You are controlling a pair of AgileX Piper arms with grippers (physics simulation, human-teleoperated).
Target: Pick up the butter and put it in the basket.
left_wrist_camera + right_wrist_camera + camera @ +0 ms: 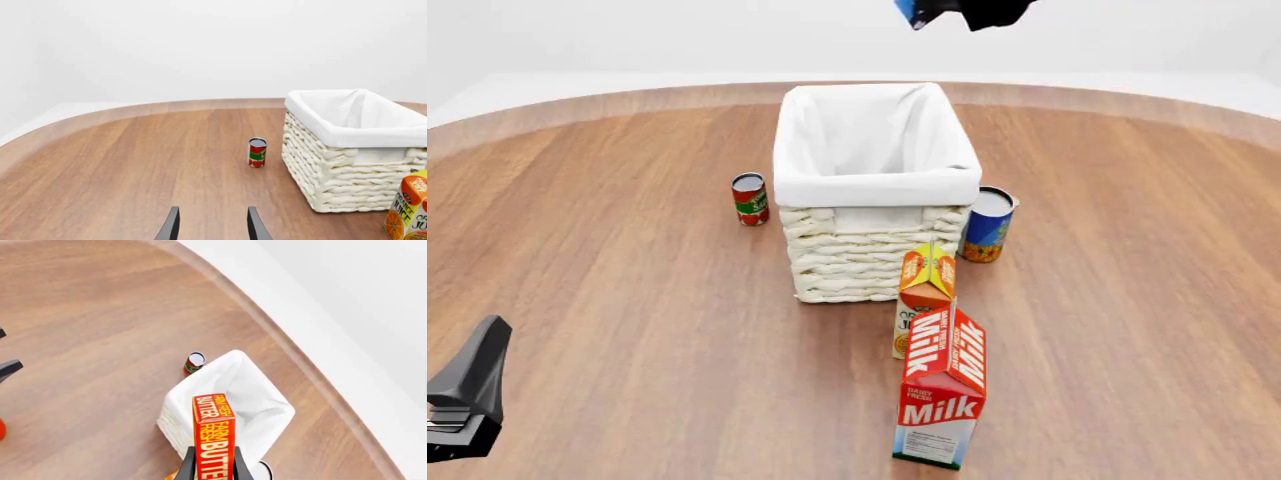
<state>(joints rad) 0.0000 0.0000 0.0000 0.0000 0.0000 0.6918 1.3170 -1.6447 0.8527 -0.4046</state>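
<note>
The butter, an orange-red box with white lettering, is clamped upright between my right gripper's fingers. It hangs high above the cream wicker basket, over its near part. In the front view the right gripper is at the top edge, above the basket's far end, and only a blue corner of the butter shows. My left gripper is open and empty, low over the table, at the front left corner in the front view. The basket looks empty.
A red tomato can stands left of the basket, a blue can right of it. An orange juice carton and a red-and-white milk carton stand in front of the basket. The juice carton also shows in the left wrist view.
</note>
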